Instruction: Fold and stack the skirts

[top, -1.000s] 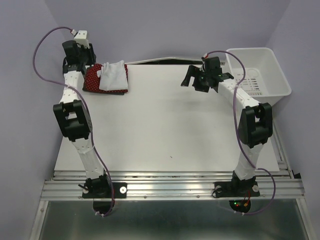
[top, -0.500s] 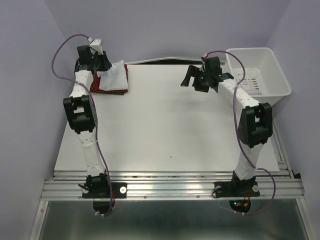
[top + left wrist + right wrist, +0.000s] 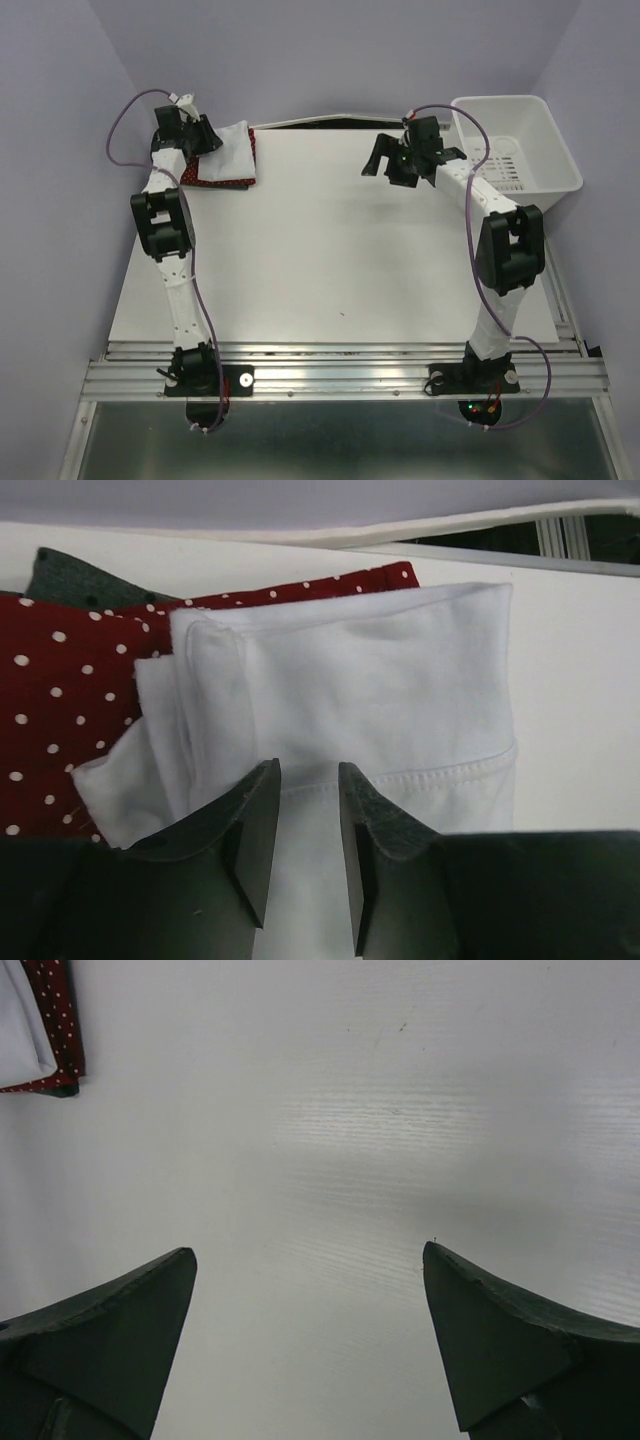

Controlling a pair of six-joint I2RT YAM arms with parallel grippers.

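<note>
The three skirts lie stacked at the table's far left. The white skirt (image 3: 230,150) is on top, over the red dotted skirt (image 3: 222,181), with a corner of the charcoal skirt (image 3: 70,580) showing at the back. In the left wrist view the white skirt (image 3: 380,680) is folded, with bunched layers on its left over the red skirt (image 3: 60,680). My left gripper (image 3: 203,140) is at the stack's left end. Its jaws (image 3: 307,780) stand narrowly apart with white cloth between them. My right gripper (image 3: 385,158) hangs wide open and empty over bare table (image 3: 310,1260).
A white plastic bin (image 3: 560,160) stands at the far right, beside the right arm. A dark gap runs along the table's back edge (image 3: 330,123). The stack's corner shows at the top left of the right wrist view (image 3: 50,1030).
My left arm swung right from beside the stack to over its left end. The white skirt's raised flap shifted and now lies flatter. The right arm stayed still.
</note>
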